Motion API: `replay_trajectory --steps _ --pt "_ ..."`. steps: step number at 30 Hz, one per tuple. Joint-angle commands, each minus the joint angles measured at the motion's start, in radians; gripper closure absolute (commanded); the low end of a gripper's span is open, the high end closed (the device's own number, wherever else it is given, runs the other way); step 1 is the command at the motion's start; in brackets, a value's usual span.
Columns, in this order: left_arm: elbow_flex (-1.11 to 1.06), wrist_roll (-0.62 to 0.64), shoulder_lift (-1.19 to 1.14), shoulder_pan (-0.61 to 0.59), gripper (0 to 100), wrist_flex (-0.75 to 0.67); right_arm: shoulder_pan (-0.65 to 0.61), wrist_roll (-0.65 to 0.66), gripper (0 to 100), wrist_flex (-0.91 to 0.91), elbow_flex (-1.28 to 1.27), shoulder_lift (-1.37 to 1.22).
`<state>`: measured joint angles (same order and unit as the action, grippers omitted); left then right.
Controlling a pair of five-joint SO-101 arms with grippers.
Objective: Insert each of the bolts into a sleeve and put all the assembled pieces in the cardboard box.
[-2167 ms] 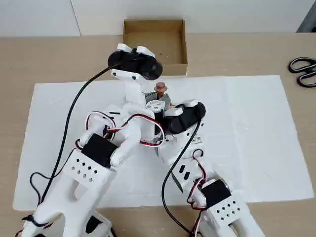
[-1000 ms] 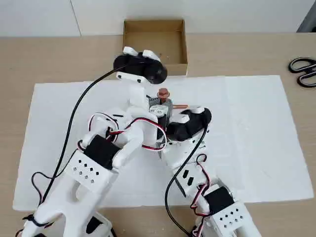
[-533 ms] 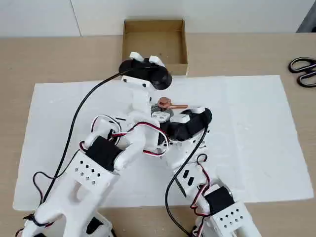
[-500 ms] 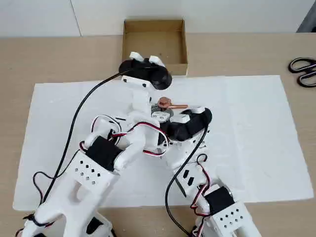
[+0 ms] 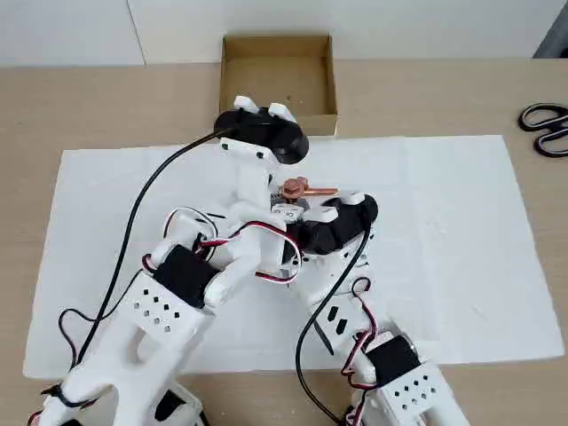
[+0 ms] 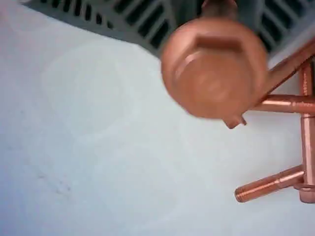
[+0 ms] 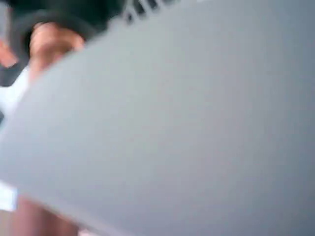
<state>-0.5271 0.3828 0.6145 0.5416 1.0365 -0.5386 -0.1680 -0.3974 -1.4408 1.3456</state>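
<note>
Over the last two seconds the left arm's black wrist housing (image 5: 264, 135) has slid from the near wall of the cardboard box (image 5: 277, 46) toward 4 o'clock, and the copper bolt (image 5: 291, 186) beneath it has sunk toward 6 o'clock, ending close against the right arm's wrist (image 5: 335, 222); a loose bolt (image 5: 321, 190), covered at first, now lies in sight just at 3 o'clock of the bolt head. The bolt sits over the middle of the white sheet (image 5: 461, 231), at 6 o'clock of the box and well apart from it. The left wrist view shows its hexagonal head side-on to nothing but the lens, blurred and large, with the ribbed grey gripper fingers behind it cut off by the frame, so how deep the shaft sits between the fingers cannot be told. At that view's edge three loose bolts (image 6: 268, 184) lie on the sheet, partly cropped. The left tool (image 5: 277, 202) and right tool (image 5: 306, 211) meet under the wrists and cables, and whether either is open, closed or gripping cannot be told. The right wrist view gives a smeared grey surface (image 7: 197, 128) very near the lens and a copper blur (image 7: 49, 42) past it, neither sharp enough to name. Scissors (image 5: 543, 124) lie at 2 o'clock on the counter (image 5: 106, 106), clipped by the frame
</note>
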Motion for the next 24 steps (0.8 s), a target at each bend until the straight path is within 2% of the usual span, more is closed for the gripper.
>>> replay_trajectory --steps 1,20,24 --pt "0.012 -0.002 0.037 0.012 99 0.015 0.015 -0.009 99.4 0.018 0.014 0.027" --pt "0.013 0.000 0.037 0.012 99 0.015 0.015 -0.009 99.4 0.019 0.014 0.027" --pt "0.013 0.002 0.037 0.020 93 0.054 0.015 -0.009 99.4 0.019 0.014 0.027"
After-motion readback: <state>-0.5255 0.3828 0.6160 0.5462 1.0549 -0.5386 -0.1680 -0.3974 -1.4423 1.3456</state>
